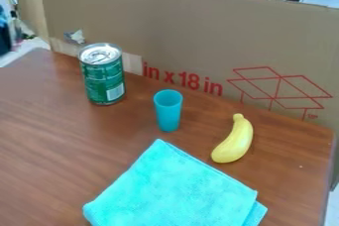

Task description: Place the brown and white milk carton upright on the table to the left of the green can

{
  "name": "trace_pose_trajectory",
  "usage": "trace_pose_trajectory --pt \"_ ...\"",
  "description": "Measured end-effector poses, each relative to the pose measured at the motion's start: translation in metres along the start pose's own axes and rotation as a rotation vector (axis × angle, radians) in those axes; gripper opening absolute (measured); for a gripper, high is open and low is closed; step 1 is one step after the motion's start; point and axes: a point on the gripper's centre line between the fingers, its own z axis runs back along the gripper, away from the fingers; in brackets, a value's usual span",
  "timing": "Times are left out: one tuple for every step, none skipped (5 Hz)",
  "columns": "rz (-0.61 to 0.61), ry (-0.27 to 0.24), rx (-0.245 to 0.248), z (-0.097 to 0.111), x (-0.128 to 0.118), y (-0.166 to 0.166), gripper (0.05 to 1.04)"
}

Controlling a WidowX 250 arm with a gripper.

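- At the far left, the brown wood-grain worktop (39, 136) carries everything. The state of the jaws, whether wide, narrow or holding something, cannot be told.
- Next comes a green-labelled metal can (104, 75) with a silver lid, upright near the brown cardboard panel (198, 29) along the far edge. It looks the widest thing to grip here, so a level approach with its middle centred in the grasp would suit it, minding the panel behind.
- To its right and nearer the camera stands a turquoise tapered plastic cup (169, 113), upright, mouth up. It looks light and easily tipped; a gentle squeeze, square to its walls, should keep it from skidding or toppling.
- A folded turquoise cloth (175, 190) lies flat at the near edge of the view, one corner pointing toward the cup's base, apart from it. It is best pinched at a corner or raised fold; pressing on its flat middle would probably gather little.
- Farthest right, a yellow banana-shaped object (235, 141) with a smooth surface lies on its side, stem end away from the camera, lower tip near the cloth's edge but apart from it. Closing across its thick middle, in line with the curve, should limit rolling and leave the cloth undisturbed.
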Motion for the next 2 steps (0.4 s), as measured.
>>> trace_pose_trajectory --pt "0.061 -0.006 0.05 0.01 -0.007 0.024 1.002" --pt "0.141 0.046 0.086 0.002 -0.012 0.054 1.002"
